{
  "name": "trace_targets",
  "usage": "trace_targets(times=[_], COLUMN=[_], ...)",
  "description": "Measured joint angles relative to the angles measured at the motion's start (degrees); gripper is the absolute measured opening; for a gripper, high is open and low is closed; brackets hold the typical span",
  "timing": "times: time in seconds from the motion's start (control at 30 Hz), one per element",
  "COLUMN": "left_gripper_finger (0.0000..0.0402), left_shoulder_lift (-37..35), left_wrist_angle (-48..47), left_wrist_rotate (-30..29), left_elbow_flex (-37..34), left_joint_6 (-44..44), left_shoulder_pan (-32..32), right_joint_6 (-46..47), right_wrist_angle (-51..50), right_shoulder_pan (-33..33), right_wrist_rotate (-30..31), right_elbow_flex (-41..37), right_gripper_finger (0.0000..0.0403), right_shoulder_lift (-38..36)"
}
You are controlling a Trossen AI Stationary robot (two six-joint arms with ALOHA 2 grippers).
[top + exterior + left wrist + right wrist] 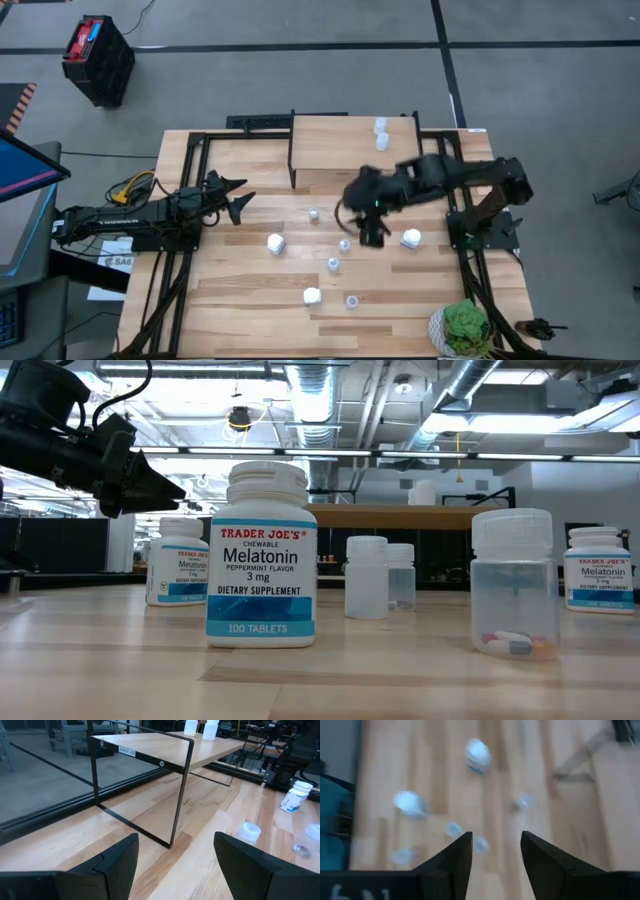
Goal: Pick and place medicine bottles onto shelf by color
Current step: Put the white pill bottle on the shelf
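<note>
Clear bottle [511, 582] holding a few coloured pills, white Melatonin bottle [262, 557] upright mid-surface, my left jaws wide, right jaws parted, both empty.

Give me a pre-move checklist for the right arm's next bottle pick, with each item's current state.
1. Right pincer empty, fingers apart: ok.
2. Right pincer over the loose bottles on the table: ok.
3. Which bottle it targets: cannot tell.
4. Free space on the shelf; only two bottles at its far right corner: ok.
5. Left pincer open, off to the left, away from the bottles: ok.
</note>
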Motion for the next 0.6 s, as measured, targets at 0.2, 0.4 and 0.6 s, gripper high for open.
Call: trace_targets(times=[0.2, 0.4, 0.6], left_gripper_finger=[0.0247, 0.0247, 0.0247], left_shoulder_lift=[-0.01, 1.0, 1.84], left_wrist_angle=[-0.17, -0.46, -0.8], left_wrist_rotate=[3.02, 5.37, 8.04], left_elbow_flex=[-0.02, -0.02, -0.02], left_joint_6=[-0.02, -0.04, -0.05], left_shoulder_pan=[0.01, 0.0, 0.01], right_joint_6=[-0.13, -0.13, -0.01], right_wrist_angle=[3.89, 5.4, 4.95], right_shoulder_pan=[6.18, 8.87, 9.13], right_wrist_rotate=[0.06, 0.08, 0.08], right_elbow_flex=[-0.22, -0.31, -0.32], right_gripper_finger=[0.018, 0.0176, 0.0175], right_shoulder_lift=[4.72, 12.49, 19.43])
